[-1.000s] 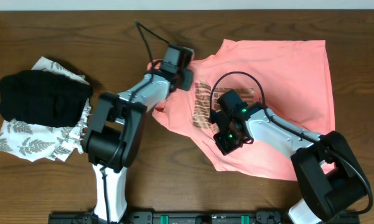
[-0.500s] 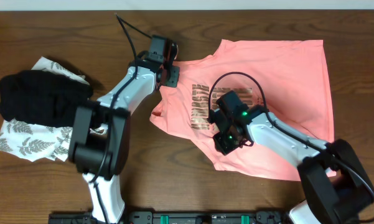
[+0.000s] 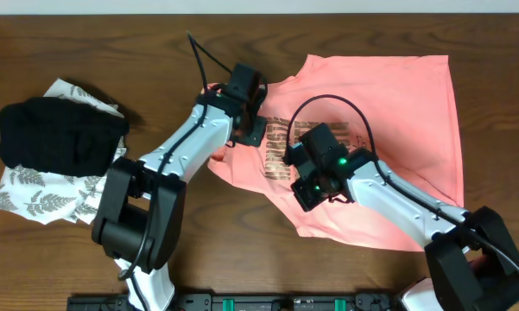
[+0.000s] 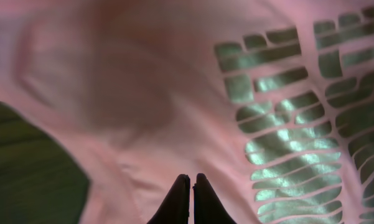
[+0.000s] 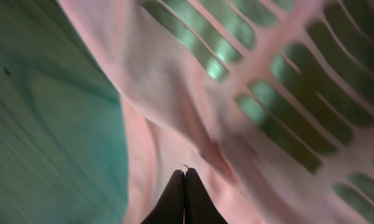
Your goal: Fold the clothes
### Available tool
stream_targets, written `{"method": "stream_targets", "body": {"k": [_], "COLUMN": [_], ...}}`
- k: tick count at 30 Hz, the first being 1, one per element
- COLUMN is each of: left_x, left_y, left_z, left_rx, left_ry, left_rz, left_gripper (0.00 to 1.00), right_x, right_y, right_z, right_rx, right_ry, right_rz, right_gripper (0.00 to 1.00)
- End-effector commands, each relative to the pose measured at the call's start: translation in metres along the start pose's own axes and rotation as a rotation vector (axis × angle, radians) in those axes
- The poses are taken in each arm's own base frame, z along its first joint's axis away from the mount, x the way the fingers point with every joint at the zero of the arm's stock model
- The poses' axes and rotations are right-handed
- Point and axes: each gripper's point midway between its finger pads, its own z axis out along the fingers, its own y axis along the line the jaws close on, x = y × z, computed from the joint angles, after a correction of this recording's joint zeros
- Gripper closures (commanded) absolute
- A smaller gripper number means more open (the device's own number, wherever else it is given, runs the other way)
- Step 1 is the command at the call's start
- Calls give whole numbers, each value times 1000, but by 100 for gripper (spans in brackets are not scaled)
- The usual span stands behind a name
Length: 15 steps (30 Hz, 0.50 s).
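Pink T-shirt (image 3: 406, 112) is lying rumpled on the right side of the table (image 3: 60, 268), left gripper (image 4: 191, 179) and right gripper (image 5: 184, 173) both hovering by its lettering, jaws pinched closed

The right gripper (image 5: 184, 177) has its two dark fingers pressed together over the wrinkled pink T-shirt (image 5: 174, 93); shiny lettering (image 5: 286, 112) is above, the table (image 5: 43, 112) on the left

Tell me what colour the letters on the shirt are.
Metallic bronze lettering; the overhead view shows it best.
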Motion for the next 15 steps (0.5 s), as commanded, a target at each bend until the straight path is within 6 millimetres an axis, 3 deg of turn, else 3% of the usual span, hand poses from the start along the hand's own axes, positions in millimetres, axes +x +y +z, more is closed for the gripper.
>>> {"method": "stream_targets", "body": {"k": [1, 6, 12, 15], "left_x": [20, 32, 29, 29], "left_y": [3, 6, 7, 11], "left_z": [20, 39, 61, 70], "left_rx": [0, -4, -3, -10], "left_ry": [58, 104, 91, 90], "left_rz": [-17, -20, -19, -21], "left_gripper": [94, 94, 94, 94], "right_x": [-1, -5, 10, 22], "right_y": [11, 16, 9, 8], "right_z": [8, 30, 54, 54], "right_rx": [-27, -43, -38, -37], "right_ry": [0, 3, 81, 130], "right_rz": [-44, -83, -62, -49], "right_gripper": [99, 99, 99, 99]}}
